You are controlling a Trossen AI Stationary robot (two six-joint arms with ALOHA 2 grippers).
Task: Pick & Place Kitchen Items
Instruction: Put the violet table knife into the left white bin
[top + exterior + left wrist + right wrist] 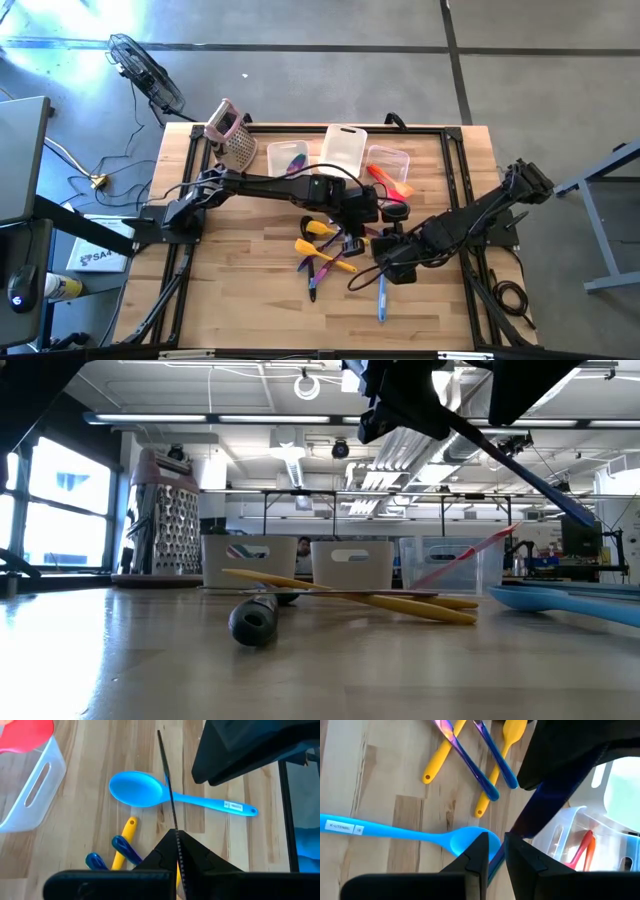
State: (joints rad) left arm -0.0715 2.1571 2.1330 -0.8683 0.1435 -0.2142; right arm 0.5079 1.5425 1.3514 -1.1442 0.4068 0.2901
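Note:
A slim dark blue utensil (520, 465) hangs slanted in the air over the middle of the table. Only my left gripper is shut on it: my left gripper (368, 212) reaches in from the left, and my right gripper (393, 258) from the right, just nearer the front edge. The left wrist view shows the utensil (167, 780) edge-on; the right wrist view shows its broad face (540, 810). Below lie a light blue spoon (381, 300) and a loose pile of yellow, purple and blue utensils (325, 250), flat on the wood. My left gripper pinches the dark utensil's thin edge (175, 827) between its two fingers, slanting down from the left. The utensil runs on forward past the fingertips, clear of the table. My right gripper, still slightly open, has a narrower stretch of the same utensil (496, 862) between its two fingers, slanting down from the right. The broader part runs up toward the other gripper. The utensil's low end (585, 518) hangs free above the table.
Three clear tubs stand along the far edge: one (287, 157) holding a purple utensil, an empty-looking one (343, 148), and one (390, 160) with red and orange utensils. A pink-topped metal grater (232, 135) stands at the far left. Bare wood lies at the near left.

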